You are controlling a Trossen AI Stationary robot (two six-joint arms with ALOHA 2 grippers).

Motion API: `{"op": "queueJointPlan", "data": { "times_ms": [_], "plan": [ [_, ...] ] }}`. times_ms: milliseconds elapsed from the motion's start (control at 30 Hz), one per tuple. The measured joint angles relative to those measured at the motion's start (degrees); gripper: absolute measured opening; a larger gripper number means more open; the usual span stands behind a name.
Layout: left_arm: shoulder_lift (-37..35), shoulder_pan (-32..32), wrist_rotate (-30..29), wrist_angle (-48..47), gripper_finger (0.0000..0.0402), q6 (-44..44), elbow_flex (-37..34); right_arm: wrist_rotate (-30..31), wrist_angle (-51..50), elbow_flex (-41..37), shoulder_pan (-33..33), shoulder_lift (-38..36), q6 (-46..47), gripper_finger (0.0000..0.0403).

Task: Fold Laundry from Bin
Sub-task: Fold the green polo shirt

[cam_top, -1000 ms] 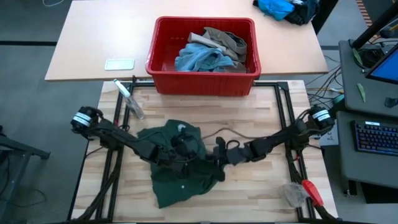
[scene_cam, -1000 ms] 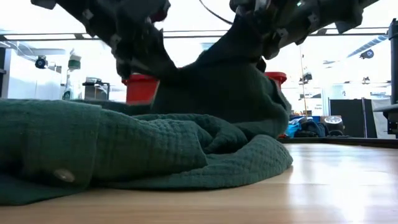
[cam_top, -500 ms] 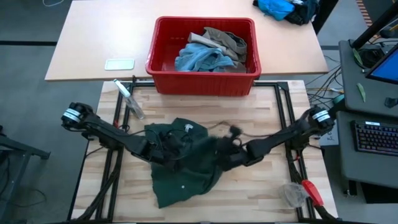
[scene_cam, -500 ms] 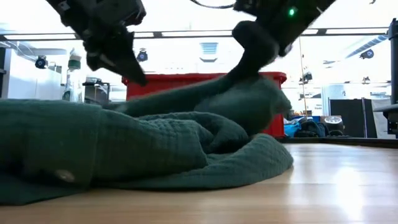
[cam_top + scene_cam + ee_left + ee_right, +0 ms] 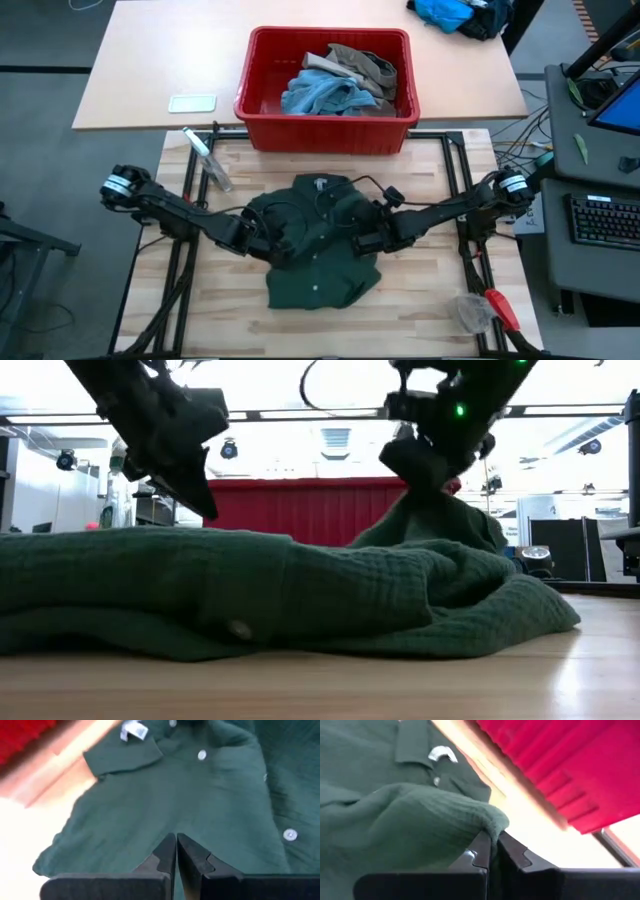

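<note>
On the left side of the desk (image 5: 420,310), the left claw (image 5: 262,243) sat low at the left edge of a dark green garment (image 5: 320,250). Its fingers (image 5: 165,857) were pressed flat together over the green cloth, and whether any fabric was caught between them could not be told. In the low view this claw (image 5: 200,500) hung just above the cloth's upper surface.

The dark green garment lay spread in the middle of the light wooden desk, with a collar and a white label (image 5: 133,730) toward the bin and small pale buttons (image 5: 201,755) down its front. At desk level it (image 5: 300,600) formed a long low mound, rising toward the right.

To the right, the right claw (image 5: 368,240) was closed on a raised fold of the same garment; the wrist view showed a bunched green edge (image 5: 470,820) pinched between its dark fingers (image 5: 512,852), and the low view showed the cloth pulled up in a peak under that claw (image 5: 425,465).

Beyond the garment, on the farther pale surface, stood the red bin (image 5: 262,105), holding a light blue piece (image 5: 320,95) and a khaki piece (image 5: 365,62).
</note>
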Motion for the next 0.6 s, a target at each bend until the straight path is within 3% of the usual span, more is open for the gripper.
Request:
{"op": "queueJointPlan", "data": {
  "times_ms": [233, 367, 500, 600],
  "plan": [
    [0.0, 5.0, 3.0, 1.5, 0.0, 7.3, 0.0, 0.0, 0.1, -4.9, -0.5, -0.1, 8.5, 0.0011],
    [0.0, 9.6, 12.6, 10.7, 0.0, 17.6, -2.1, -1.6, 0.6, -6.5, -0.5, -0.2, 11.2, 0.0012],
    [0.0, 14.4, 29.7, 26.7, 0.0, 28.0, -6.8, -3.2, 0.8, -8.0, -0.5, -0.2, 12.7, 0.0012],
    [0.0, 17.4, 31.9, 32.4, 0.0, 27.8, -9.1, -4.7, 0.8, -8.9, -0.5, -0.2, 14.1, 0.0012]
  ]
}}
